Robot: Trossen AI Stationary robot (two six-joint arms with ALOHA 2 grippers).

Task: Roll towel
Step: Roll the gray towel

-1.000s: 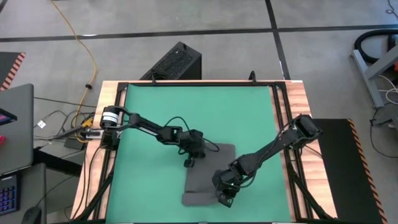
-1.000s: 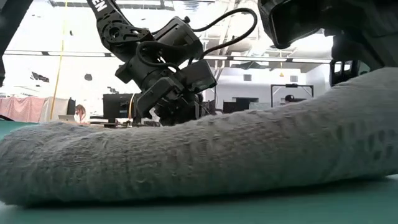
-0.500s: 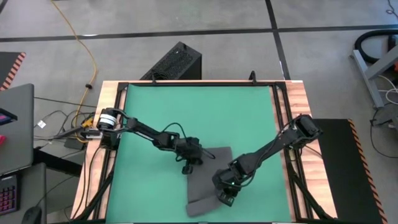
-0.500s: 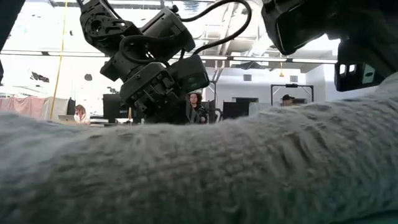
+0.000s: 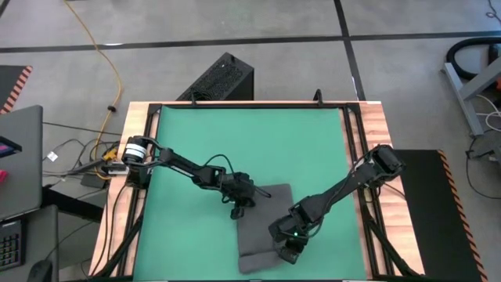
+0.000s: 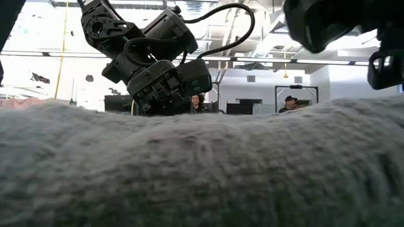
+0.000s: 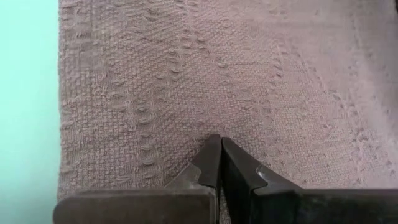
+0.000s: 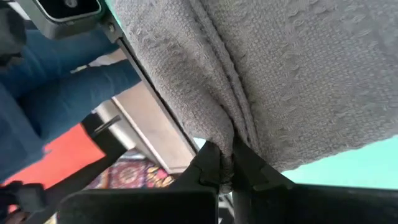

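High view: the left arm reaches from the tabletop's [image 5: 376, 125] left edge toward the middle, its left end effector [image 5: 239, 207] pointing down at the far left corner of the towel [image 5: 262, 235]. The towel, a dark grey cloth, lies on the green mat [image 5: 235, 141] near the front edge, right of centre. The right arm stretches from the right edge in toward the front, bent at the elbow, with the right end effector [image 5: 286, 252] low over the towel's front right corner.

Low view: the towel [image 6: 202, 170] fills the lower half as a fuzzy, looped grey mound. The left end effector [image 6: 165, 104] hangs behind it, cables looping above.

Left wrist view: the left end effector [image 7: 220, 163] has its two dark fingers pressed together, the tips resting on the towel's [image 7: 217, 81] coarse woven surface; green mat [image 7: 28, 93] lies beside the cloth's straight edge.

Right wrist view: the right end effector [image 8: 225, 163] pinches a folded edge of the towel [image 8: 298, 68], lifted clear of the mat, layers bunched between its fingers. A person's blue jeans show beyond.
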